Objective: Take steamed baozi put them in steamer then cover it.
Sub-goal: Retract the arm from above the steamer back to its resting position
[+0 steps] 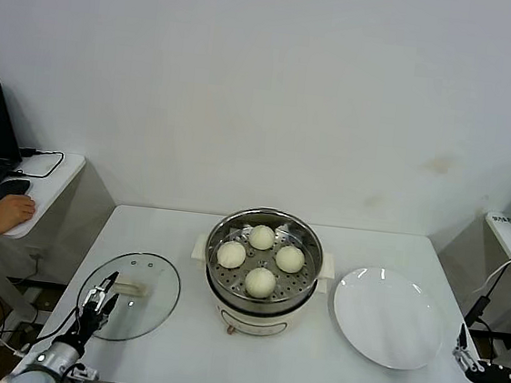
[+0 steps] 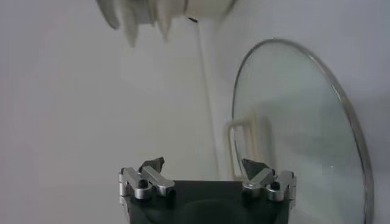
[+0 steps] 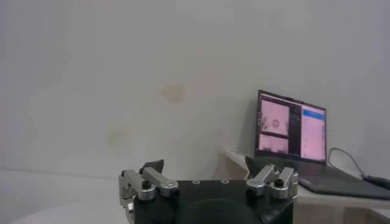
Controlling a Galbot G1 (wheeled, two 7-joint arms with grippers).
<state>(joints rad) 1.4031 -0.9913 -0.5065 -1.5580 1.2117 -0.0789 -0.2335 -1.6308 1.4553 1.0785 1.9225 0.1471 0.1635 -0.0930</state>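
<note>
Four cream-white baozi [image 1: 262, 237] [image 1: 231, 254] [image 1: 290, 258] [image 1: 261, 282] lie in the shiny steel steamer [image 1: 309, 243] on its cream pot base [image 1: 251, 317] at the table's middle. The steamer is uncovered. The glass cover [image 1: 147, 313] lies flat on the table to its left, cream handle [image 1: 133, 285] up. My left gripper [image 1: 114, 287] is open over the cover's near-left edge, just short of the handle. In the left wrist view the cover [image 2: 298, 122] and its handle [image 2: 239, 146] lie ahead of the open gripper [image 2: 203, 164]. My right gripper [image 1: 490, 361] is open and empty beyond the table's front right corner.
An empty white plate [image 1: 388, 317] lies right of the steamer. A side desk on the left holds a laptop and a person's hand [image 1: 11, 212] on a mouse. Another desk with a lit laptop [image 3: 291, 134] stands at the right. The steamer's base also shows in the left wrist view [image 2: 164, 9].
</note>
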